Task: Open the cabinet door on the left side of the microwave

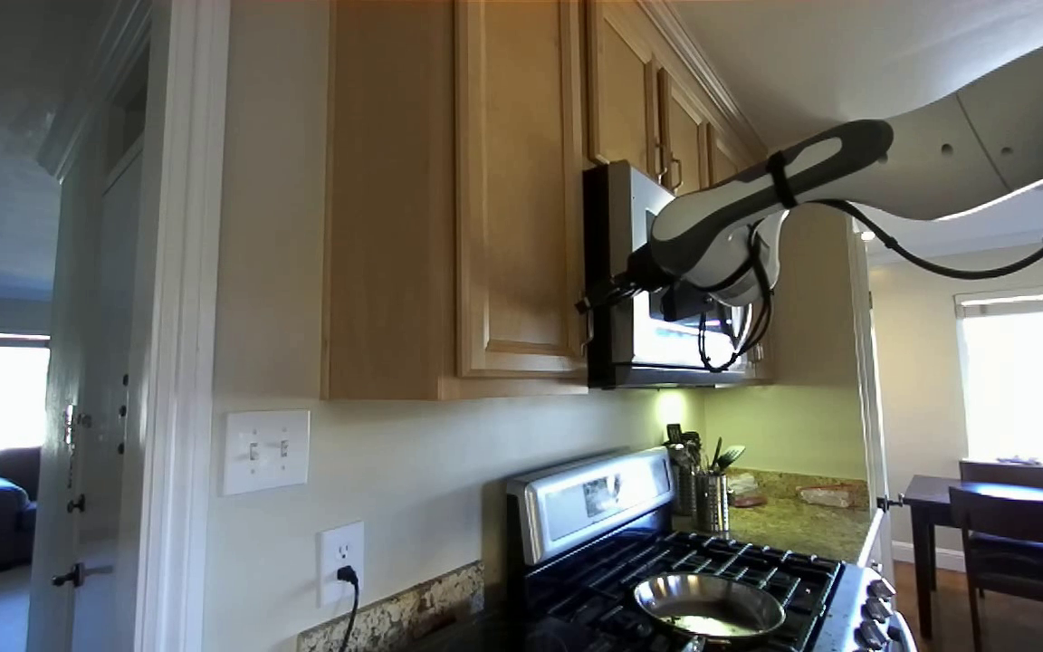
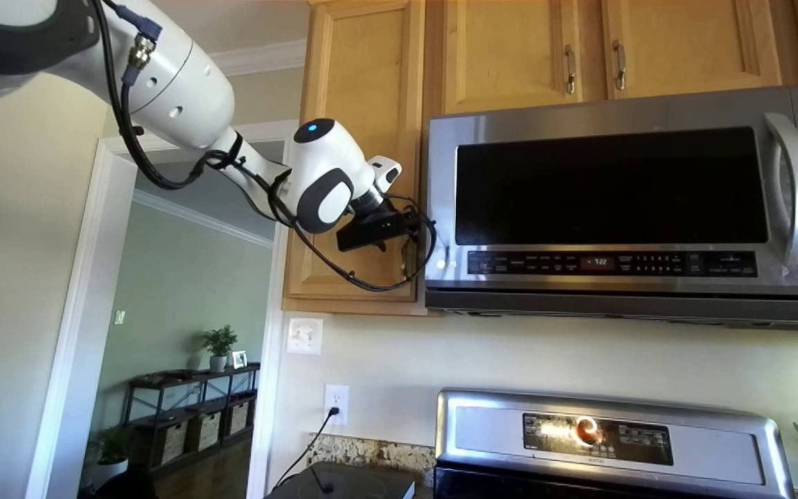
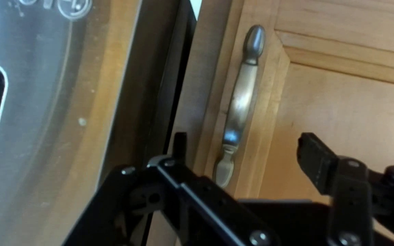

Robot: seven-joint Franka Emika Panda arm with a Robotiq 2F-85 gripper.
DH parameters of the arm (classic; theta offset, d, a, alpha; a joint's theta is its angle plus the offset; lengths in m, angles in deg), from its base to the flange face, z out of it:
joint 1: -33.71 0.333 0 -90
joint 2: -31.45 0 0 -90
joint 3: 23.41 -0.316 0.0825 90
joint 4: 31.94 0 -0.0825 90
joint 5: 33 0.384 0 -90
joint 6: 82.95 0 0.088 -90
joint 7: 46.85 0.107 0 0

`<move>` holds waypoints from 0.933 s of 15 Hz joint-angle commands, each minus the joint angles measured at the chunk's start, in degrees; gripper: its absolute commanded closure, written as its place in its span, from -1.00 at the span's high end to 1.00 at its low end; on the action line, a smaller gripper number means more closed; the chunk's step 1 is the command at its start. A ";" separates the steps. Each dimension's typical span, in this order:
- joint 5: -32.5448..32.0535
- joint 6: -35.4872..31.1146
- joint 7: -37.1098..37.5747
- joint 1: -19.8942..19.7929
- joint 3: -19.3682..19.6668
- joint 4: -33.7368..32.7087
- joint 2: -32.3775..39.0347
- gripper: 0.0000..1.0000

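Cabinet door [image 2: 368, 97] closed, directly left of the microwave [image 2: 614, 201]

In an exterior view, the white arm [image 2: 184, 90] extends from the upper left. Below it, within a white door frame [image 2: 272, 388], a dark shelf unit [image 2: 194, 378] bears a potted plant [image 2: 219, 341]. Next, on the wall [image 2: 544, 360], are a switch plate [image 2: 304, 336] and an outlet [image 2: 336, 396] with a black plug [image 2: 333, 412] in it. Above these is the tall maple cabinet door, lying flat in both exterior views; the arm ends before its lower right part. Just beside it is the microwave, its red display [image 2: 598, 263] lit, with two shorter wood doors [image 2: 510, 55] above and the stove [image 2: 482, 436] below. In an exterior view, a pan [image 1: 708, 607] sits on the stove.

In the wrist view the order is reversed: the microwave's steel front at left, then its dark side, then the door's metal handle [image 3: 239, 99], then the framed panel [image 3: 347, 102]. The gripper [image 3: 243, 140] is spread wide, one of its fingers [image 3: 180, 147] left of the handle, the other over the panel. Whether they surround the handle, I cannot tell.
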 commanded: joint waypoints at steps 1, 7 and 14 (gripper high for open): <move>2.23 1.90 -3.21 0.55 1.86 -1.19 0.63 0.05; 3.94 4.72 -4.00 0.75 2.59 0.00 -0.02 -0.74; 3.73 7.32 -5.35 1.30 1.68 1.16 -1.88 -0.88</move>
